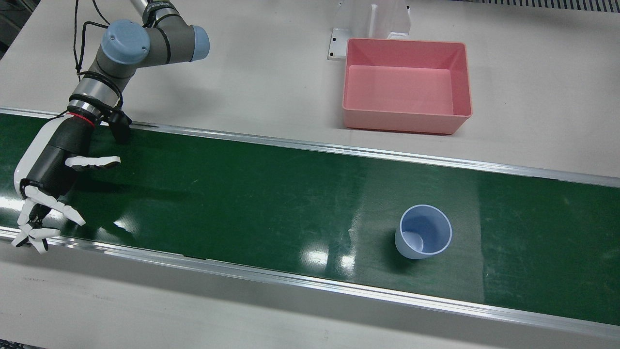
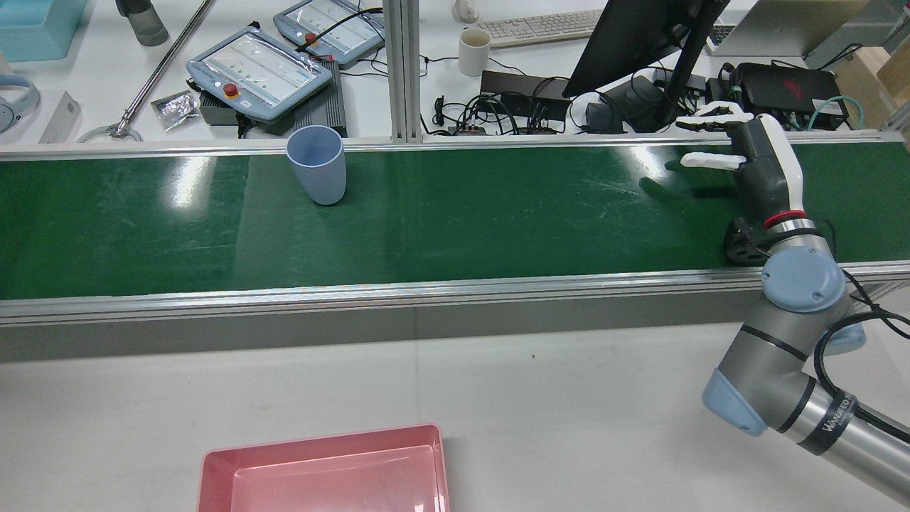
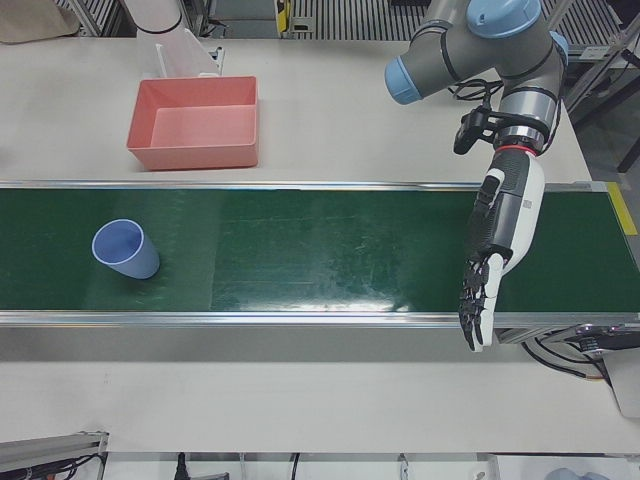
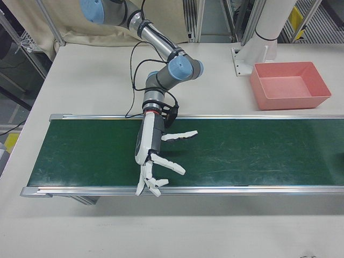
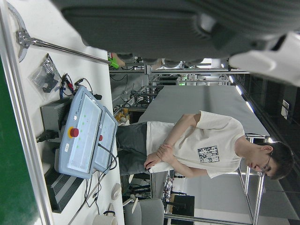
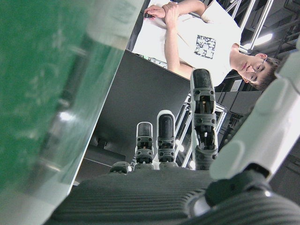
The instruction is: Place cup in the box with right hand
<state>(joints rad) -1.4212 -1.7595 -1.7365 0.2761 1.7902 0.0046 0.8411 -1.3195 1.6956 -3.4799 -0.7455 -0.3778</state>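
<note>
A light blue cup [image 1: 424,231] stands upright on the green conveyor belt [image 1: 242,203], also seen in the rear view [image 2: 318,165] and the left-front view [image 3: 125,250]. The empty pink box [image 1: 407,121] sits on the white table on the robot's side of the belt [image 2: 320,437]. My right hand [image 1: 48,189] is open and empty, fingers spread, over the belt's operator-side edge at the far end from the cup [image 2: 753,156] [image 4: 153,156]. Of my left hand, only a dark palm and part of a white finger [image 5: 262,51] show, in its own view.
A white pedestal [image 1: 373,22] stands just behind the box. Aluminium rails [image 1: 290,278] line both belt edges. Beyond the belt on the operators' side are control pendants [image 2: 259,67], a mug [image 2: 474,51], cables and a monitor [image 2: 640,35].
</note>
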